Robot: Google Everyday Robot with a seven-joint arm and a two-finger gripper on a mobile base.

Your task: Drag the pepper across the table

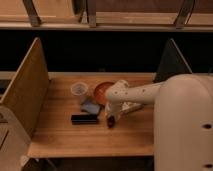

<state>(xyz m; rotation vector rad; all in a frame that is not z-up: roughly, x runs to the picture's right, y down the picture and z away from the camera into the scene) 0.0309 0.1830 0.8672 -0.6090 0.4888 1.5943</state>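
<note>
On the floor, table [62,135]: one light wooden plank top, carrying every loose item listed below.
Arm [182,120]: one, white and bulky, filling the right foreground; its forearm reaches leftward over the middle of the table, then bends down.
Side panels: two, upright, one at the left end [30,85] and one at the right end [171,62] of the table.
Bowl [101,90]: one, round, orange-red, toward the rear centre, partly covered by the forearm.
Black bar [84,119]: one, flat and rectangular, lying just left of the pincer, apart from the bowl.
Blue object [90,107]: one, flat, between the bowl and the black bar.
Cup [79,90]: one, small and clear, upright, just left of the bowl.
Pincer [110,118]: one, pointing down at the table centre, right of the black bar; apart or together, cannot tell.
Pepper [111,123]: one, small and dark, on the table directly at the tip of the pincer, in front of the bowl; whether it is clamped cannot be told.
</note>
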